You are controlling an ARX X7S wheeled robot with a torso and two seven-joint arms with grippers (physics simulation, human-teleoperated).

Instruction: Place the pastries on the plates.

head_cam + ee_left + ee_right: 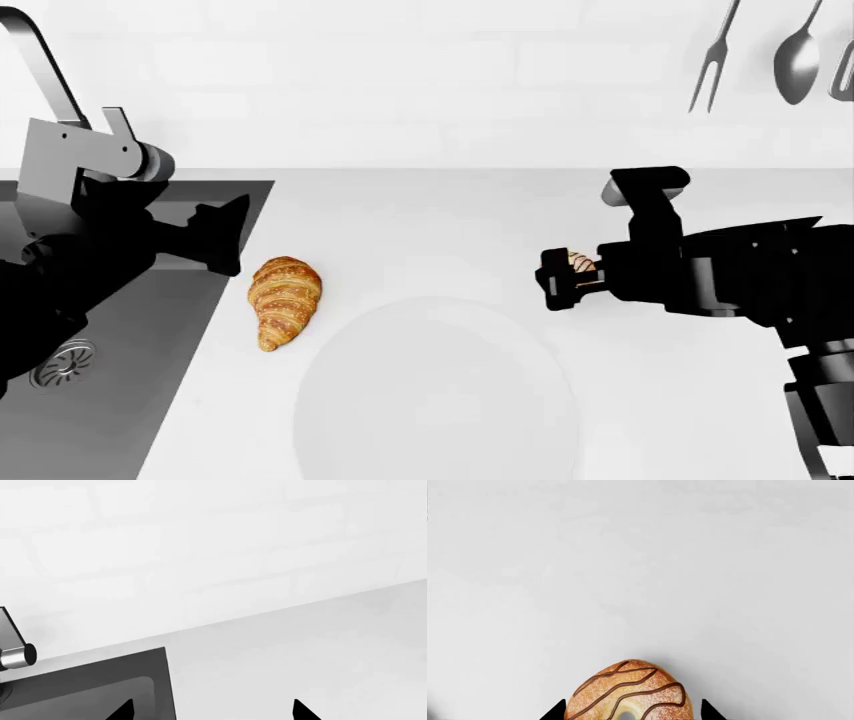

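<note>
The golden-brown croissant [284,300] lies on the white counter beside the sink, just left of a white plate [441,400]. Only this one plate shows. My left gripper [220,240] hovers over the sink edge, up and left of the croissant. In the left wrist view it [213,712] is open and empty. My right gripper [561,278] is to the right of the plate and above the counter, shut on the drizzle-striped bun [582,262]. In the right wrist view the bun [627,692] sits between the fingertips [557,711].
A dark sink [160,330] with a drain and a faucet [40,70] takes up the left side; its edge also shows in the left wrist view [160,680]. A fork and a spoon hang on the back wall at the upper right.
</note>
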